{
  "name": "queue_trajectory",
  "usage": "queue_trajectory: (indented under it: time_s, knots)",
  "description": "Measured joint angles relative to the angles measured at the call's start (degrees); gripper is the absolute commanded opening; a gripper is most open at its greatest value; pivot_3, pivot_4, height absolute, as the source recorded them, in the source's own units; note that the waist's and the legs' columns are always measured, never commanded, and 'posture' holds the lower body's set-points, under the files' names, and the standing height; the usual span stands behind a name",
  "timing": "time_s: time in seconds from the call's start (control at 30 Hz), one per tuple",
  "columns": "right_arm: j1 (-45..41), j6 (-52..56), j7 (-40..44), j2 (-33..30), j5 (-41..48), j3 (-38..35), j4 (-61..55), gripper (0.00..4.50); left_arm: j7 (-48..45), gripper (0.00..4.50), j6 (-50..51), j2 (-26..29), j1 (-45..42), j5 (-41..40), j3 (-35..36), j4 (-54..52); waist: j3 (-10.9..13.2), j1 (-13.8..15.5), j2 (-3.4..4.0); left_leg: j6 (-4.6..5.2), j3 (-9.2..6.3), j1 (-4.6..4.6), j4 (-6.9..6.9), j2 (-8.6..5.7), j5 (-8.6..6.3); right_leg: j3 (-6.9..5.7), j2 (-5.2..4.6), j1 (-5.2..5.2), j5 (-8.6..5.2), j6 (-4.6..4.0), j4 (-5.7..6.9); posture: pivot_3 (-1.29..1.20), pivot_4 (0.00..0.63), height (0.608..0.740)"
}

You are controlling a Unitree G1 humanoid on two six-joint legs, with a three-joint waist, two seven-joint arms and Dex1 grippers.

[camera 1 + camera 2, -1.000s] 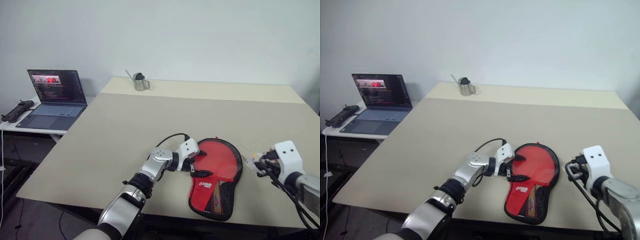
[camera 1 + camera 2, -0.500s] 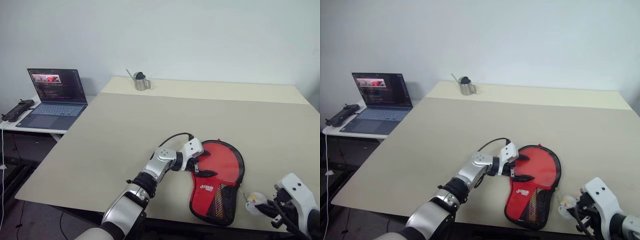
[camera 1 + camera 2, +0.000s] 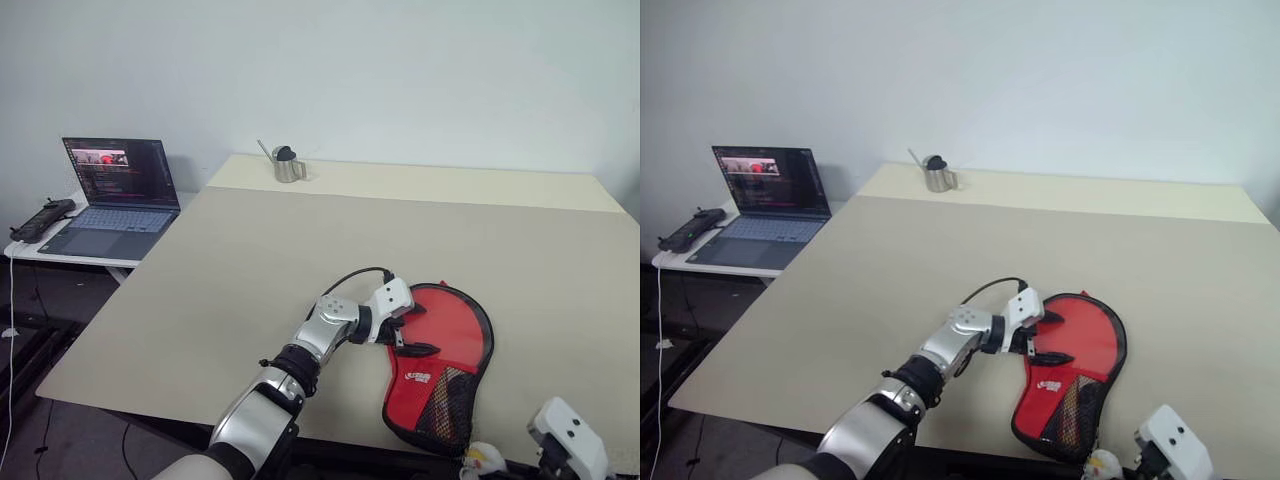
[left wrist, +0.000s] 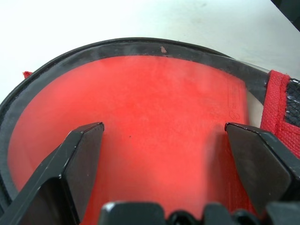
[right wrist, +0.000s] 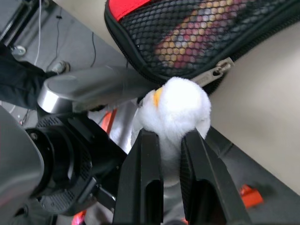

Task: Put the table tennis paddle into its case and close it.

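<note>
The red case (image 3: pixel 445 350) with black trim lies flat near the front right of the table, its black mesh pocket (image 3: pixel 440 410) toward the near edge. My left gripper (image 3: pixel 420 328) stands open over the left side of the case's round part, and its fingers (image 4: pixel 79 150) straddle the red face. My right gripper (image 5: pixel 169 136) is low at the near edge, shut on a white fluffy pompom (image 5: pixel 176 105). The pompom hangs by the metal zip pull (image 5: pixel 215 72) at the mesh end. The table tennis paddle is in the case, its handle showing through the mesh.
A beige table (image 3: pixel 250 250) stretches far ahead. A metal cup (image 3: pixel 288 166) stands at its far left edge. An open laptop (image 3: pixel 115 195) and a black device (image 3: pixel 40 218) sit on a side table to the left.
My right gripper has drawn back and down, from beside the case's round right side to its mesh end at the near edge, with the pompom in it. The left gripper has stayed put.
</note>
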Motion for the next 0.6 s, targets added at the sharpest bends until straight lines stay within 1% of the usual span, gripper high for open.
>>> queue_trajectory:
  time_s: [0.17, 0.23, 0.3, 0.33, 0.37, 0.43, 0.47, 0.53, 0.57, 0.6]
  knots:
    - [0.7, -9.9, -5.8, -3.2, -0.2, 10.1, 0.5, 0.10, 0.1, 4.50, -0.6, -0.9, -0.6, 0.3, 0.0, 1.2, -0.1, 0.1, -0.08, 0.08, -0.04, 0.02, 0.00, 0.00, 0.05, -0.20, -0.10, 0.17, -0.17, 0.09, 0.00, 0.00, 0.150, 0.740]
    - [0.1, -12.5, -8.2, -4.2, -0.3, 13.2, 0.5, 0.10, 0.1, 4.50, -0.6, -1.1, -0.8, 0.4, 0.0, 1.5, -0.1, 0.2, -0.09, 0.14, -0.04, 0.02, -0.01, -0.01, 0.08, -0.26, -0.16, 0.20, -0.21, 0.10, 0.00, 0.00, 0.150, 0.740]
    - [-0.2, -13.8, -10.7, -5.2, -0.6, 14.6, 0.5, 0.10, 0.2, 4.50, -0.8, -1.3, -1.0, 0.4, 0.0, 1.9, -0.1, 0.3, -0.09, 0.23, -0.04, 0.01, 0.00, -0.03, 0.14, -0.31, -0.20, 0.21, -0.22, 0.12, 0.00, 0.00, 0.150, 0.740]
    - [0.4, -14.2, -11.7, -5.5, -0.6, 14.5, 0.4, 0.82, 0.2, 4.50, -0.9, -1.4, -1.1, 0.5, 0.0, 2.0, -0.1, 0.4, -0.09, 0.24, -0.03, 0.01, 0.00, -0.03, 0.14, -0.32, -0.22, 0.22, -0.22, 0.12, 0.00, 0.00, 0.150, 0.740]
    - [1.5, -14.3, -12.3, -5.5, -0.6, 13.8, 0.4, 1.08, 0.4, 4.50, -1.1, -1.6, -1.1, 0.6, 0.0, 2.1, -0.1, 0.5, -0.10, 0.24, -0.01, 0.01, 0.00, -0.02, 0.14, -0.34, -0.23, 0.23, -0.22, 0.12, 0.00, 0.00, 0.150, 0.740]
    - [4.3, -14.4, -12.5, -6.1, -0.5, 11.1, 0.3, 1.79, 0.8, 4.50, -1.3, -1.8, -1.1, 0.7, 0.0, 2.3, -0.1, 0.6, -0.12, 0.24, 0.00, 0.00, 0.01, -0.02, 0.14, -0.35, -0.24, 0.24, -0.23, 0.13, 0.00, 0.00, 0.150, 0.740]
    - [6.2, -14.5, -11.9, -6.1, -0.4, 9.2, 0.2, 2.09, 1.0, 4.50, -1.3, -2.0, -1.1, 0.7, 0.0, 2.4, -0.1, 0.7, -0.11, 0.24, -0.01, -0.01, 0.02, -0.02, 0.14, -0.36, -0.25, 0.24, -0.23, 0.13, 0.00, 0.00, 0.150, 0.740]
    - [11.7, -15.2, -9.1, -6.0, -0.3, 3.3, 0.0, 2.84, 1.1, 4.50, -1.4, -2.1, -1.1, 0.8, 0.0, 2.5, -0.1, 0.9, -0.11, 0.24, 0.07, -0.02, 0.03, -0.01, 0.14, -0.38, -0.30, 0.25, -0.25, 0.17, 0.02, 0.00, 0.150, 0.740]
    - [13.8, -15.6, -7.7, -5.8, -0.4, 1.1, -0.1, 3.09, 1.2, 4.50, -1.4, -2.2, -1.1, 0.8, 0.0, 2.5, -0.1, 0.9, -0.17, 0.22, 0.07, -0.03, 0.04, 0.00, 0.12, -0.39, -0.30, 0.26, -0.25, 0.17, 0.01, 0.00, 0.150, 0.740]
    - [17.5, -16.7, -5.2, -5.1, -1.1, -2.3, -0.3, 3.09, 1.2, 4.50, -1.5, -2.3, -1.0, 0.8, 0.0, 2.5, -0.1, 1.0, -0.15, 0.19, 0.08, -0.04, 0.04, -0.01, 0.10, -0.40, -0.33, 0.26, -0.27, 0.20, 0.02, 0.00, 0.150, 0.740]
